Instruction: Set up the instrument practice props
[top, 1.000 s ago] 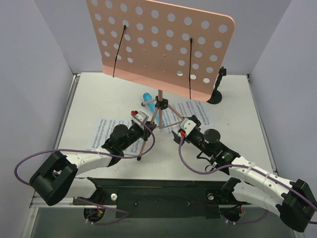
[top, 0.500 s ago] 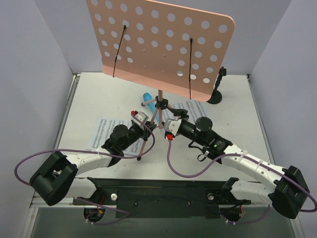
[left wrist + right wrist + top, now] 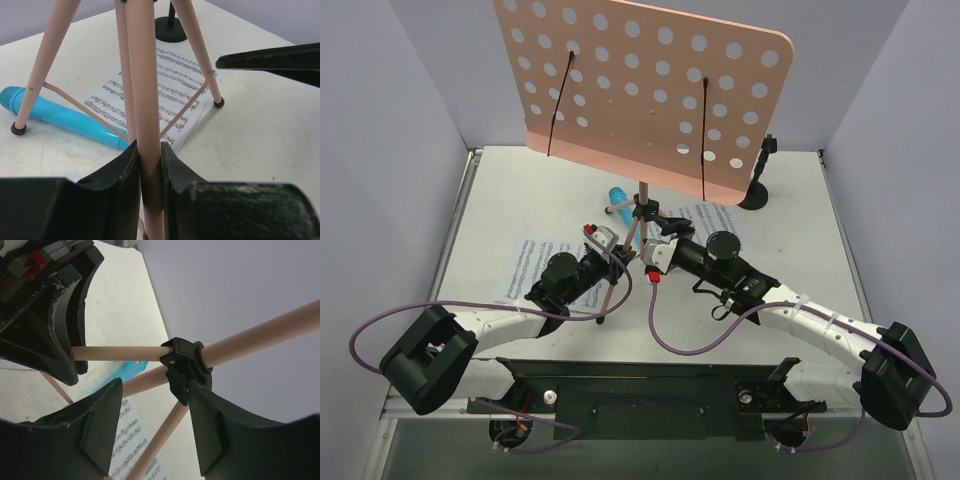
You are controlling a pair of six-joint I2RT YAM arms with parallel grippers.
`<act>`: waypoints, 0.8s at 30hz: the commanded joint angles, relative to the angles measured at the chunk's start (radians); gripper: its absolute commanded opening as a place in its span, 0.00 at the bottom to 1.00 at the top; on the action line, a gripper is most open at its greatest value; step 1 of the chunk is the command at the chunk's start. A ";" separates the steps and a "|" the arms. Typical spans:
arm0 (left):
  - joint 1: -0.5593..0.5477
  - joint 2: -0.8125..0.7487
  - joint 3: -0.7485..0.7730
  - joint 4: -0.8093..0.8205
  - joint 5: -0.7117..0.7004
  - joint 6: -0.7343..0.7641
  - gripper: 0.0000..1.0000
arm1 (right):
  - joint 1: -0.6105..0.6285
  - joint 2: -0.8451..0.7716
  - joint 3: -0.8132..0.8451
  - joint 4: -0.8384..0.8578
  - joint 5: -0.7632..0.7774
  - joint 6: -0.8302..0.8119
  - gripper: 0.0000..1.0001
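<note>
The pink perforated music stand [image 3: 640, 90] stands on thin tripod legs that meet at a black hub [image 3: 643, 210]. My left gripper [image 3: 617, 262] is shut on the near leg [image 3: 147, 100], which its jaws [image 3: 149, 150] pinch on both sides. Just right of the hub, my right gripper [image 3: 655, 250] is open. Its jaws [image 3: 155, 410] reach toward the hub without touching it. A blue microphone [image 3: 616, 198] lies under the tripod. One sheet-music page [image 3: 525, 265] lies at the left, another [image 3: 715, 222] at the right.
A short black mic stand [image 3: 757, 190] with a round base stands at the back right, near the wall. Grey walls close in the table [image 3: 520, 190] on the left, right and back. The stand's desk overhangs the back half of the table.
My right gripper has swung left from over the right page to the tripod hub, and its jaws have narrowed. The left gripper and the stand have not moved.
</note>
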 commanded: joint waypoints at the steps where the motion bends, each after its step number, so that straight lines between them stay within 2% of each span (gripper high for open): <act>1: -0.002 -0.035 -0.009 0.081 0.041 0.054 0.00 | 0.002 0.033 0.046 0.094 -0.009 -0.023 0.49; 10: 0.000 -0.069 -0.030 0.072 0.025 0.077 0.00 | -0.013 0.098 0.054 0.170 0.009 -0.010 0.36; 17: -0.002 -0.072 -0.030 0.072 0.028 0.080 0.00 | -0.013 0.109 0.039 0.163 0.049 -0.017 0.19; 20: -0.002 -0.067 -0.027 0.073 0.031 0.076 0.00 | -0.013 0.109 0.033 0.160 0.069 0.000 0.09; 23: -0.002 -0.066 -0.024 0.070 0.030 0.073 0.00 | -0.011 0.118 0.034 0.157 0.136 0.085 0.00; 24: -0.002 -0.067 -0.022 0.069 0.028 0.071 0.00 | -0.011 0.123 0.033 0.159 0.153 0.110 0.00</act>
